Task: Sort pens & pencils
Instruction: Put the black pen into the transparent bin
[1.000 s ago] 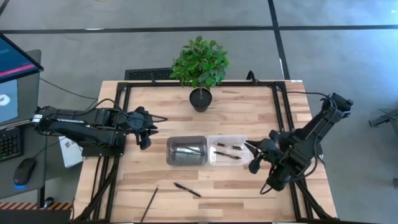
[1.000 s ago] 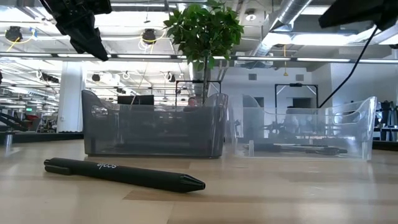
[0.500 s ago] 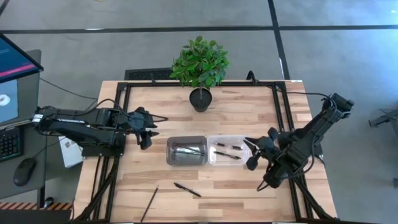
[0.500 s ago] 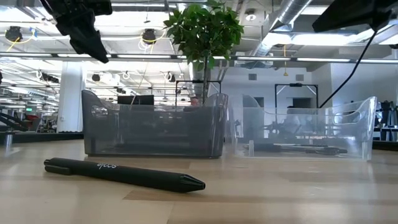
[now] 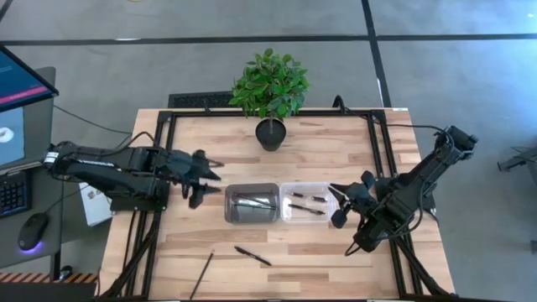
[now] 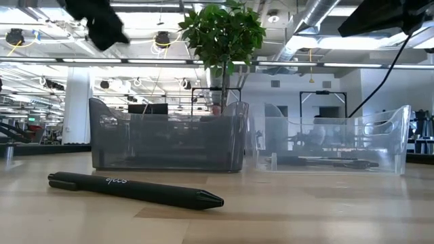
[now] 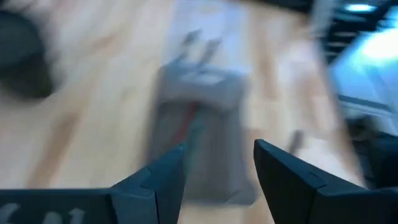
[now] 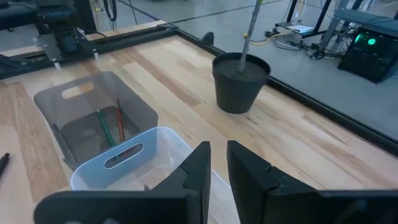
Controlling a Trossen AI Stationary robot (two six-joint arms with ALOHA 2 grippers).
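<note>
A black pen (image 5: 253, 256) (image 6: 135, 190) and a thin brownish pencil (image 5: 201, 274) lie flat on the table near its front edge. The grey bin (image 5: 252, 204) (image 8: 93, 109) has thin coloured pencils (image 8: 109, 127) lying in it. The clear bin (image 5: 306, 202) beside it has two dark pens (image 5: 307, 204) in it. My left gripper (image 5: 216, 174) (image 7: 217, 168) hangs open and bare above the table, left of the grey bin and pointing at it. My right gripper (image 5: 336, 205) (image 8: 219, 163) hovers slightly open and bare at the clear bin's right end.
A potted plant (image 5: 270, 132) (image 8: 239, 84) stands at the far middle of the table, behind the bins. A black frame (image 5: 369, 117) runs along the table's edges. Bare wood lies in front of the bins, around the loose pen and pencil.
My left gripper has tipped up from pointing steeply down and swung a little toward the grey bin; it shows higher and farther right in the low view. My right arm, the bins, the pen and the pencil have kept still.
</note>
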